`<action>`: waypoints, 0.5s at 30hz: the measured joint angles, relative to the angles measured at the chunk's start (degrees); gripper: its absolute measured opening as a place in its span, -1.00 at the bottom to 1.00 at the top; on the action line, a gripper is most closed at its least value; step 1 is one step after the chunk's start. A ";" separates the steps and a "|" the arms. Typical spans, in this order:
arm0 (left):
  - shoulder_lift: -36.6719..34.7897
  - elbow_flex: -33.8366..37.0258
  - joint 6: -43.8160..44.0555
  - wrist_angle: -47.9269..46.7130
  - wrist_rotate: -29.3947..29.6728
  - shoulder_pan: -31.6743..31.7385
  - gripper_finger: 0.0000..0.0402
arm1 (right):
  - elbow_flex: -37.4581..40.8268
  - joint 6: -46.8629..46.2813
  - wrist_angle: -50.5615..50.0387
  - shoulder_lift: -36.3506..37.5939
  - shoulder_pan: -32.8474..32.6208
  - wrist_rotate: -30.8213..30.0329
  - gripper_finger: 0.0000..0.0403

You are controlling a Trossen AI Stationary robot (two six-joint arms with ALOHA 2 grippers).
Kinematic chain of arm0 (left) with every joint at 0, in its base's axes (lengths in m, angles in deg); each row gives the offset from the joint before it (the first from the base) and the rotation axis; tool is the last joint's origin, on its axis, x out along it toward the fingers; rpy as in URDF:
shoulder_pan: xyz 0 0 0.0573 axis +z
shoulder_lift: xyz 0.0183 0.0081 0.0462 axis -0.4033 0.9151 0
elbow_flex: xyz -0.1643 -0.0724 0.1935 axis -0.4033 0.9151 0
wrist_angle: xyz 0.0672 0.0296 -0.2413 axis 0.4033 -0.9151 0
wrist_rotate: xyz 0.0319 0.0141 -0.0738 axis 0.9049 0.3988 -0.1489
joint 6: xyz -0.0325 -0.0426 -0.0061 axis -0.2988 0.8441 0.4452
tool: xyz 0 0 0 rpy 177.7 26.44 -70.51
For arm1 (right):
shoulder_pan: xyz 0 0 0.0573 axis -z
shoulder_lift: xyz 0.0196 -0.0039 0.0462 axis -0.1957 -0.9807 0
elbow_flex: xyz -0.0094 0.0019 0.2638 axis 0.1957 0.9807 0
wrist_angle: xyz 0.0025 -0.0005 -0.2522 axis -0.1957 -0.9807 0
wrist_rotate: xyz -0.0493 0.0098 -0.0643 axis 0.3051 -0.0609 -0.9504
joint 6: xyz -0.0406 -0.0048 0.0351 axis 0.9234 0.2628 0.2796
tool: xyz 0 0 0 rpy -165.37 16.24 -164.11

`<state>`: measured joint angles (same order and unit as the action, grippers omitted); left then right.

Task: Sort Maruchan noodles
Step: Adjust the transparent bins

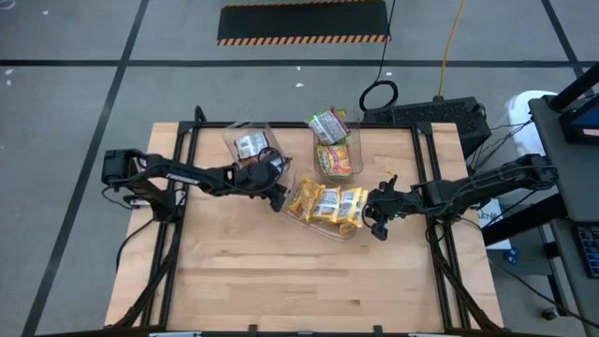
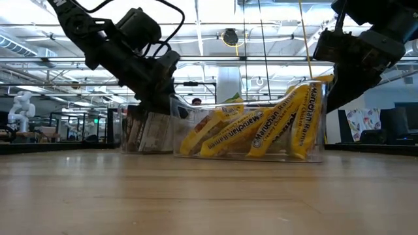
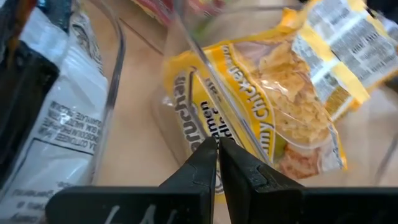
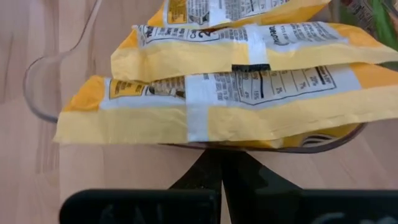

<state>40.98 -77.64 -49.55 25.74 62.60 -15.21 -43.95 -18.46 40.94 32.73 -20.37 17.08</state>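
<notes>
Several yellow Maruchan packets (image 1: pixel 326 204) (image 2: pixel 261 127) stand leaning on edge in a clear plastic bin (image 2: pixel 315 154) at the table's middle. The bin's bottom rests on the table. My left gripper (image 1: pixel 281 198) (image 3: pixel 217 148) is at the bin's left end, shut on its wall. My right gripper (image 1: pixel 375 217) (image 4: pixel 221 163) is at the bin's right end, shut at its rim. In the right wrist view the yellow packets (image 4: pixel 236 93) show their printed backs. A second bin with dark and silvery packets (image 1: pixel 248 145) (image 3: pixel 68 118) stands behind the left gripper. A third with lime-green and orange-red packets (image 1: pixel 334 150) stands toward the far edge. My left gripper pinches the left end wall (image 3: pixel 202 93) of the yellow packets' bin between its two fingers, coming slanting down from the table's left. The bin stands on the table. My right gripper is shut at the rim of the bin's right end (image 4: pixel 311 144), coming from the table's right. The packets overhang the spot and hide how far the rim reaches between the fingers.
The three bins stand close together in the table's far half. The near half of the wooden top (image 1: pixel 309 281) is bare wood. A dark box-like thing lies at the far right corner, with cables beside it.
</notes>
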 joint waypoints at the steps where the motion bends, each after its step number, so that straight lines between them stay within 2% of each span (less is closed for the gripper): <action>1: -0.01 0.00 0.19 -0.06 -0.03 -0.60 -0.87 | 0.00 0.33 0.00 0.00 0.00 0.00 -1.00; 15: -0.11 0.07 4.37 -0.63 0.45 -7.08 -0.87 | 0.04 1.53 0.35 -0.02 2.41 0.22 -1.00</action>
<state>40.87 -77.57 -45.19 25.11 63.04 -22.29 -43.91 -16.94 41.29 32.71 -17.96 17.30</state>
